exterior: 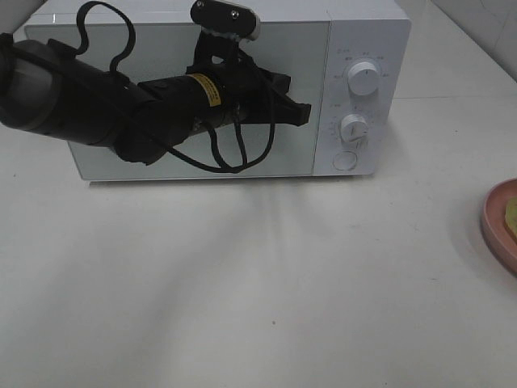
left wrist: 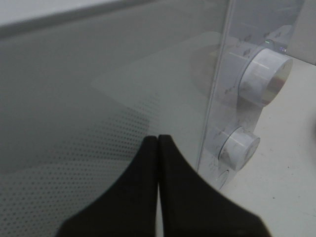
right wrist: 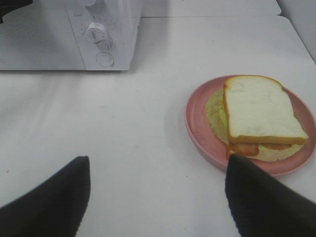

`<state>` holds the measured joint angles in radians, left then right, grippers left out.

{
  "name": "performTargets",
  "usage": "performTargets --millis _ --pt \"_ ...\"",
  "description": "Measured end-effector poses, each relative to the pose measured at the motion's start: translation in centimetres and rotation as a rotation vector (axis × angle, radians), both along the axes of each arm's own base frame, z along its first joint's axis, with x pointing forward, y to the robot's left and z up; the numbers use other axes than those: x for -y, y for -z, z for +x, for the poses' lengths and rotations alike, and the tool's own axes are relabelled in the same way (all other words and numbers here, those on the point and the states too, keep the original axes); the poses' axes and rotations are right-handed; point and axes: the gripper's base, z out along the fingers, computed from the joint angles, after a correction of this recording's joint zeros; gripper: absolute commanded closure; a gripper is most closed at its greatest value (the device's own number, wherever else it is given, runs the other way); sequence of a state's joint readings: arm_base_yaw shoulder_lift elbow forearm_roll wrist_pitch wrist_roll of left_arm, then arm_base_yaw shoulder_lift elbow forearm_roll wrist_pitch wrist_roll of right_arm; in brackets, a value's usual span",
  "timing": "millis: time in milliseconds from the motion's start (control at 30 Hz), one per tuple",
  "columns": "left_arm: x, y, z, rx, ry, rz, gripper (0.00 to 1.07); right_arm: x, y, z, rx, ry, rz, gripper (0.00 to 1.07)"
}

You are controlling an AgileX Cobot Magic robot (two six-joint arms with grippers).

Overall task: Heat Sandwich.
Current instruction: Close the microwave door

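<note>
Two knobs (exterior: 363, 78) on a white microwave (exterior: 365, 36); left gripper (exterior: 300, 113) against the closed door (exterior: 161, 48), pink plate (exterior: 497, 218) at the worktop's (exterior: 242, 283) right edge. Left wrist: fingers (left wrist: 143, 163) pressed together, holding nothing, near the door's edge. Right wrist: fingers (right wrist: 256, 187) spread wide, empty, above the worktop, close to the sandwich (right wrist: 259, 113) lying on the plate.

The microwave (exterior: 242, 89) stands at the table's (exterior: 242, 283) back. The sandwich (right wrist: 261, 116) lies on the plate (right wrist: 197, 123) (right edge, well apart).
</note>
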<state>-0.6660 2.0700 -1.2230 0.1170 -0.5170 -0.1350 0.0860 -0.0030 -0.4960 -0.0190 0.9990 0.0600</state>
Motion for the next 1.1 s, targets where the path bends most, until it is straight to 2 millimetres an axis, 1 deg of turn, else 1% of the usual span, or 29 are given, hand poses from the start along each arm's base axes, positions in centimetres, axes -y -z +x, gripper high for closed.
performTargets --millis 233,300,367,433,467,500,533,600,633,700,767,800,867,900,933,967,1000,1033,1067,1100 --pt "-0.2 -0.2 -0.2 0.001 0.003 0.003 1.07 0.0 0.0 0.0 0.0 0.0 0.0 0.34" --pt "-0.6 -0.2 -0.4 -0.008 -0.008 0.001 1.07 0.0 0.0 0.0 0.0 0.0 0.0 0.34" --pt "-1.6 -0.4 -0.8 -0.018 -0.032 -0.009 1.07 0.0 0.0 0.0 0.0 0.0 0.0 0.34" --pt "-2.0 -0.5 -1.0 -0.024 -0.041 -0.013 1.07 0.0 0.0 0.0 0.0 0.0 0.0 0.34" --pt "-2.3 -0.7 -1.3 -0.024 -0.044 -0.015 1.07 0.0 0.0 0.0 0.0 0.0 0.0 0.34" --pt "-3.1 -0.6 -1.9 -0.039 -0.054 -0.011 1.07 0.0 0.0 0.0 0.0 0.0 0.0 0.34" --pt "-3.4 -0.7 -2.3 -0.043 -0.055 -0.007 1.07 0.0 0.0 0.0 0.0 0.0 0.0 0.34" --pt "-3.6 -0.7 -2.6 -0.046 -0.055 -0.007 1.07 0.0 0.0 0.0 0.0 0.0 0.0 0.34" --pt "-4.3 -1.0 -3.4 -0.054 -0.057 -0.005 1.07 0.0 0.0 0.0 0.0 0.0 0.0 0.34" --pt "-4.5 -1.0 -3.8 -0.058 -0.057 -0.003 1.07 0.0 0.0 0.0 0.0 0.0 0.0 0.34" --pt "-5.2 -1.3 -4.7 -0.063 -0.057 0.001 1.07 0.0 0.0 0.0 0.0 0.0 0.0 0.34" --pt "-5.8 -1.6 -5.5 -0.066 -0.056 0.002 1.07 0.0 0.0 0.0 0.0 0.0 0.0 0.34" --pt "-6.0 -1.8 -5.9 -0.069 -0.056 0.003 1.07 0.0 0.0 0.0 0.0 0.0 0.0 0.34" --pt "-6.2 -2.0 -6.4 -0.074 -0.052 0.008 1.05 0.0 0.0 0.0 0.0 0.0 0.0 0.34" --pt "-6.5 -2.3 -7.3 -0.093 -0.046 0.026 0.94 0.0 0.0 0.0 0.0 0.0 0.0 0.34" --pt "-6.7 -2.4 -7.7 -0.106 -0.044 0.038 0.85 0.0 0.0 0.0 0.0 0.0 0.0 0.34" --pt "-6.9 -2.6 -8.1 -0.114 -0.043 0.047 0.72 0.0 0.0 0.0 0.0 0.0 0.0 0.34" --pt "-6.9 -2.6 -8.1 -0.114 -0.043 0.047 0.72 0.0 0.0 0.0 0.0 0.0 0.0 0.34" --pt "-7.2 -2.7 -8.6 -0.13 -0.043 0.062 0.57 0.0 0.0 0.0 0.0 0.0 0.0 0.34" --pt "-7.8 -2.9 -9.3 -0.161 -0.049 0.08 0.27 0.0 0.0 0.0 0.0 0.0 0.0 0.34"
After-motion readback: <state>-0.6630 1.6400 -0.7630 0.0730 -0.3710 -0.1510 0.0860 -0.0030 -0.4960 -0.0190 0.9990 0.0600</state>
